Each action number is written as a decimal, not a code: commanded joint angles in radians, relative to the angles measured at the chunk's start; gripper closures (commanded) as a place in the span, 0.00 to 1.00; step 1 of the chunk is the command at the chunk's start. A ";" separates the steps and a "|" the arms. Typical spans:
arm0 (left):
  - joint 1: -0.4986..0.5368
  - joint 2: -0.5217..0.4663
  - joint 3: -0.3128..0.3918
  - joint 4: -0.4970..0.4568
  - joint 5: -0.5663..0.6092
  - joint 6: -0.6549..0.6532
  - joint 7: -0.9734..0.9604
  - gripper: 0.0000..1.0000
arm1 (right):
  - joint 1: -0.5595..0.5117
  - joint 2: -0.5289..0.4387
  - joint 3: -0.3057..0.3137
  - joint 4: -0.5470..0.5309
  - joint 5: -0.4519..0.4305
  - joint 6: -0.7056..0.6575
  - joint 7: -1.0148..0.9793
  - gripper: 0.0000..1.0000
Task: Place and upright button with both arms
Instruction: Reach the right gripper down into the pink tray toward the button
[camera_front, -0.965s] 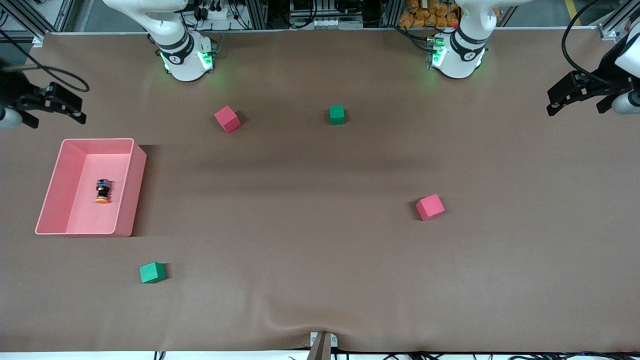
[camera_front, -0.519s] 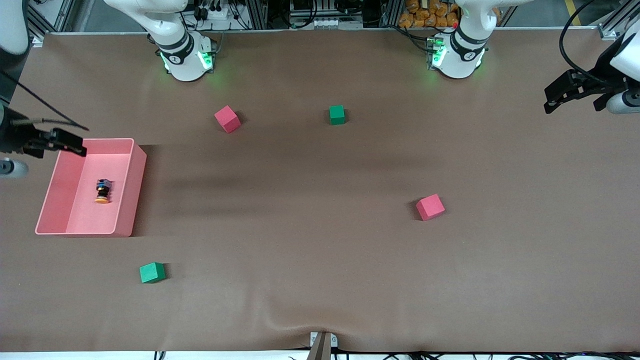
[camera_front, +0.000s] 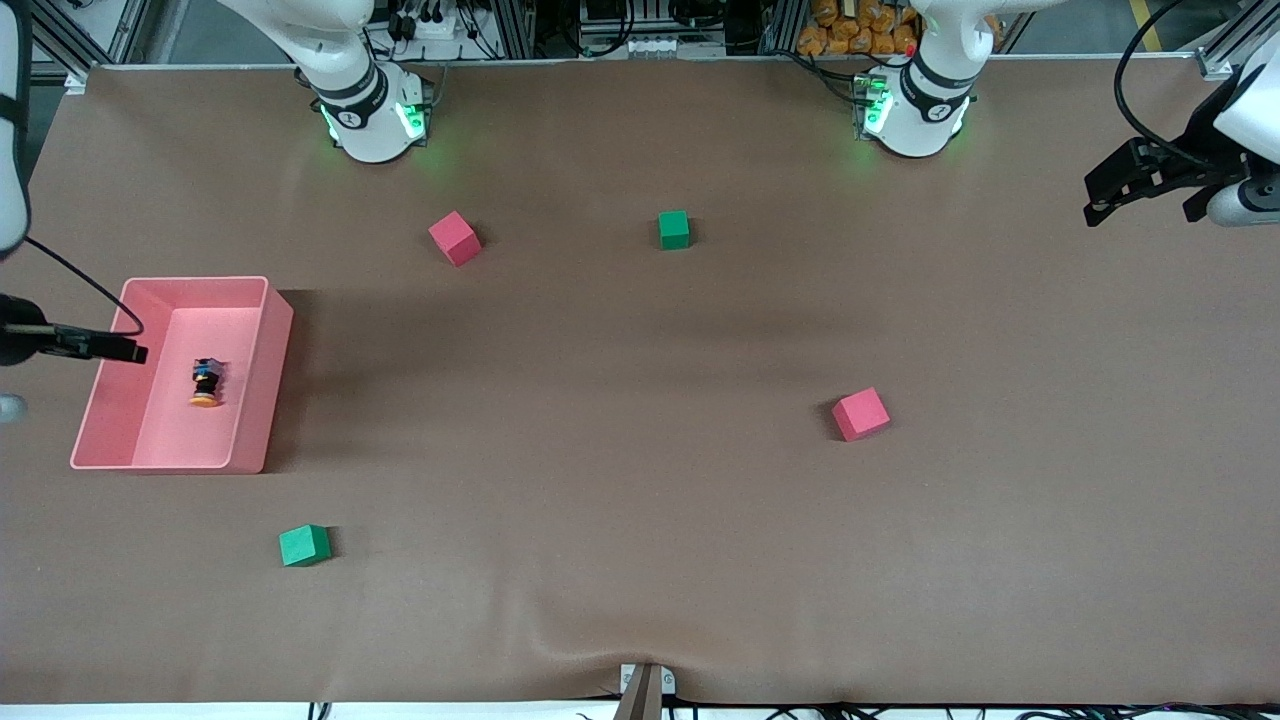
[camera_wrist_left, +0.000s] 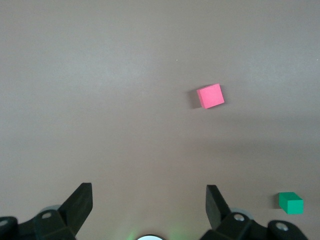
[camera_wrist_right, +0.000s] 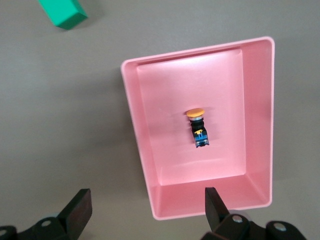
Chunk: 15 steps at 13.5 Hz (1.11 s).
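Right gripper (camera_wrist_right: 145, 210): you have it spread wide and empty, over the pink tray's (camera_front: 275, 340) edge at the right arm's end.
Left gripper (camera_wrist_left: 149, 204): fingers apart, empty, waiting over bare table at its own end.
Button (camera_front: 206, 383): lying on its side in the tray.

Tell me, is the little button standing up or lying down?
Lying down: the button rests on its side in the pink bin, orange cap pointing sideways.

The table (camera_front: 640, 500) wears a matt brown cover, cloth or paper by its look, with a soft ripple at the edge nearest the front camera. The pink bin (camera_front: 275, 380) looks like smooth, faintly glossy plastic, and the button (camera_wrist_right: 198, 127) in it has a shiny orange cap. The red cubes (camera_front: 860, 414) and green cubes (camera_front: 304, 545) look dull and matt.
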 joint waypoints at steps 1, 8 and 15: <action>0.007 -0.003 0.000 0.015 -0.009 -0.011 0.005 0.00 | -0.050 -0.025 0.018 -0.161 -0.013 0.151 -0.055 0.00; 0.006 -0.006 -0.003 0.036 -0.018 -0.012 0.005 0.00 | -0.146 0.137 0.018 -0.241 -0.011 0.361 -0.211 0.00; 0.007 -0.017 0.005 0.038 -0.014 -0.029 0.008 0.00 | -0.159 0.189 0.018 -0.333 -0.017 0.524 -0.335 0.00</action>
